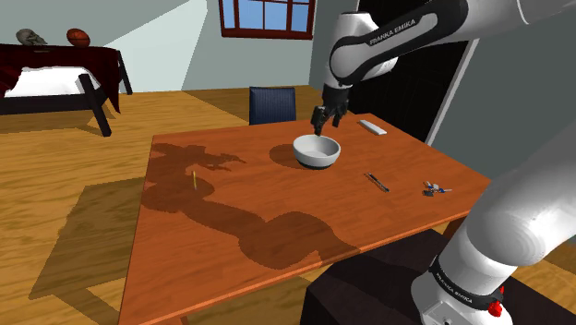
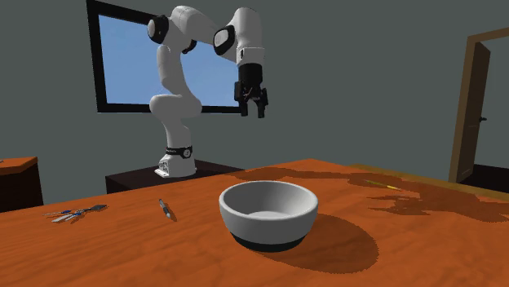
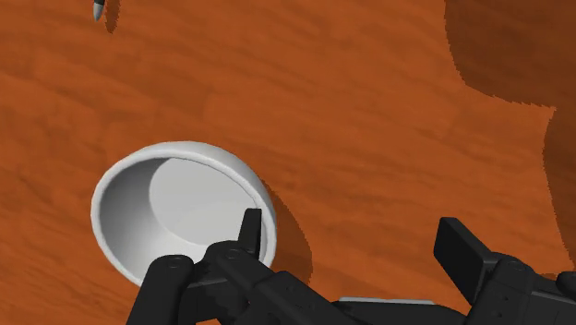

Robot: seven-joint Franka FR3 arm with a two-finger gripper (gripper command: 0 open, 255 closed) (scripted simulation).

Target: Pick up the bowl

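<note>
Shoulder view: the white bowl [image 1: 317,151] sits on the table [image 1: 212,222], nearer its far edge, with the tool [image 1: 327,118] hovering over its rim.

Second exterior view: the tool hangs well above the bowl, not touching it.

Wrist view: the fingers [image 3: 249,226] stand apart and empty, one above the bowl's rim.

I judge that descent, grip and lift all remain.

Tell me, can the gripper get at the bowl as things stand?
Probably yes. The gripper hangs open above the table, just off to one side of the bowl, and nothing lies between them; the pen lies well apart.
</note>
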